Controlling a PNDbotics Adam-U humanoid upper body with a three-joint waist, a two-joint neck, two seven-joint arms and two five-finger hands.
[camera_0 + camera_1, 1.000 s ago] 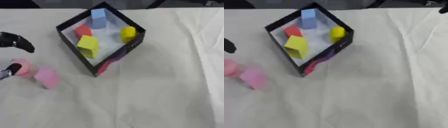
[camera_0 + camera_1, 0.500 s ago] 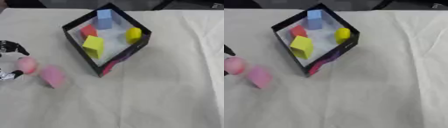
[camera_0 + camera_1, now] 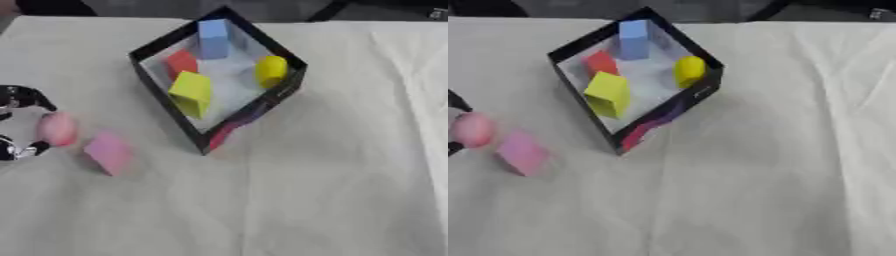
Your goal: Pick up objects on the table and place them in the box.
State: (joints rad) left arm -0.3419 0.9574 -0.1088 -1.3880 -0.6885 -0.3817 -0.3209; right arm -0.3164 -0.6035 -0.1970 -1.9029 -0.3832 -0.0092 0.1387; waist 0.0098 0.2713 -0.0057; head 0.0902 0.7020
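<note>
A black open box (image 3: 255, 112) stands askew at the table's upper middle. It holds a blue block (image 3: 213, 38), a red block (image 3: 181, 62), a yellow-green block (image 3: 191, 92) and a yellow rounded piece (image 3: 270, 70). A pink ball (image 3: 57, 128) lies at the far left. My left hand (image 3: 24, 95) reaches in from the left edge, a finger curled over the ball and the thumb (image 3: 26, 150) under it. A pink block (image 3: 108, 152) lies on the cloth just right of the ball. My right hand shows in neither view.
A cream cloth (image 3: 332, 200) with some wrinkles covers the whole table. Its dark far edge runs along the top of the view.
The picture has shifted a little, so the camera moved. My left hand has moved down round the pink ball. The pink block and the box have not moved.
</note>
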